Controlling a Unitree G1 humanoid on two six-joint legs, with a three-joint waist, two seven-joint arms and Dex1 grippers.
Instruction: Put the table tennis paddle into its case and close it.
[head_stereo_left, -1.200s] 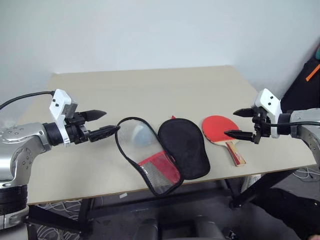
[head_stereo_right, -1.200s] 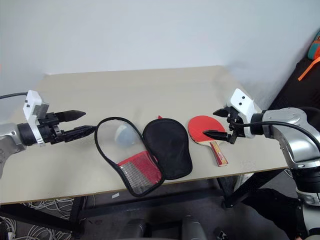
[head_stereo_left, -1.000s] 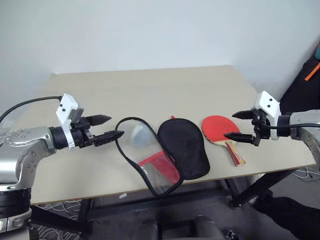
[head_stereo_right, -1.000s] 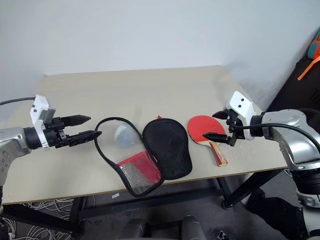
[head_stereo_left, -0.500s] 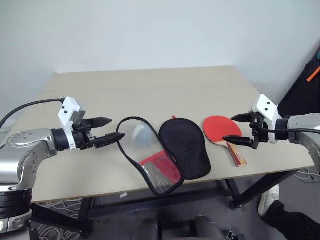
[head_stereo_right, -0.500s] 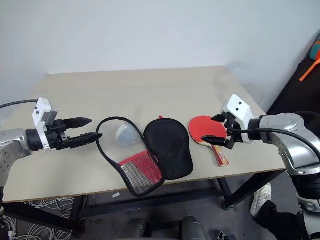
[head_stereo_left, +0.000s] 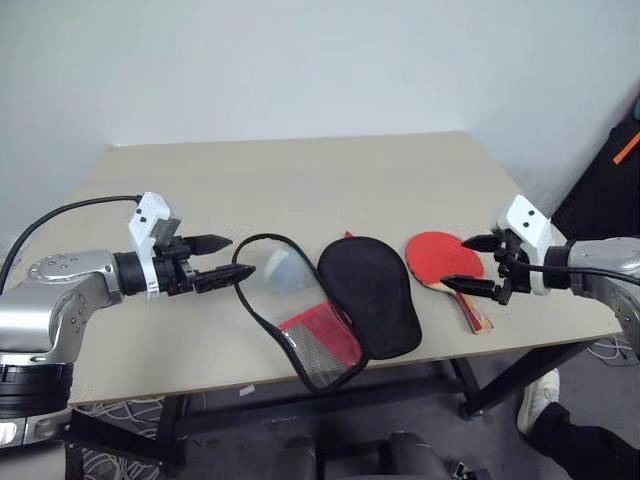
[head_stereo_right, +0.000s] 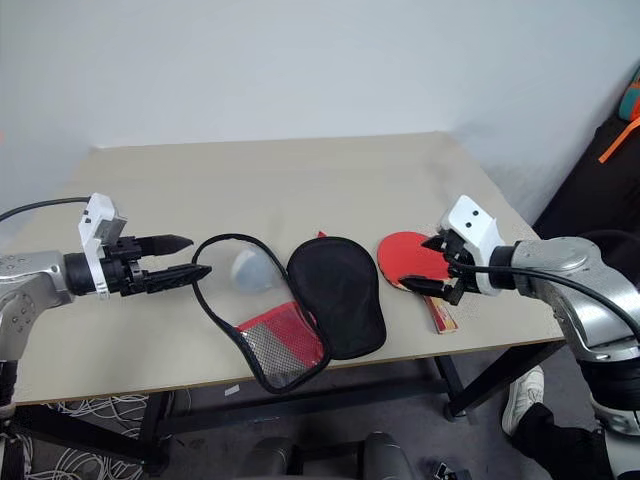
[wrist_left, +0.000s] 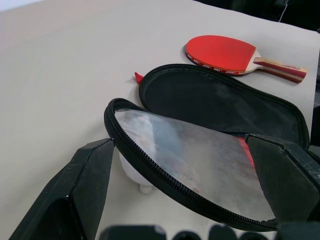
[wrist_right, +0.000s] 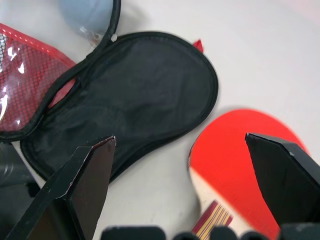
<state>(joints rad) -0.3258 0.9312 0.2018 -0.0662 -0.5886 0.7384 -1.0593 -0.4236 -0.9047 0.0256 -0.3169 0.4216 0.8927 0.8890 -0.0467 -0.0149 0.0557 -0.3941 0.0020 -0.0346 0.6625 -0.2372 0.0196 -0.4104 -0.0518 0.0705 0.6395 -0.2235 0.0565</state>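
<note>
Table tennis paddle (head_stereo_left: 441, 259) lies flat, red face up, at about 4 o'clock on the worktop (head_stereo_left: 300, 190), handle toward the near edge. Just beside it at its 9 o'clock lies the case (head_stereo_left: 330, 305), unzipped and spread open: black fabric half (head_stereo_left: 368, 293) next to the paddle, clear plastic half (head_stereo_left: 300, 315) with red panel beyond it, tilted up off the surface.

Right gripper (head_stereo_left: 480, 264) hovers over the paddle's handle end, jaws wide apart, holding nothing. Left gripper (head_stereo_left: 228, 257) sits at the case's 9 o'clock, jaws wide apart and empty, tips just beside the black trim of the clear half.

Left wrist view: zip teeth along the clear half's rim, and a small red tab (wrist_left: 139, 77) at the black half's far end. Right wrist view: red and dark stripes on the handle (wrist_right: 216, 218).

A pale rounded object (head_stereo_left: 286, 271) lies under the raised clear half.

Worktop is plain beige; white wall behind; cables on the floor at 7 o'clock.
</note>
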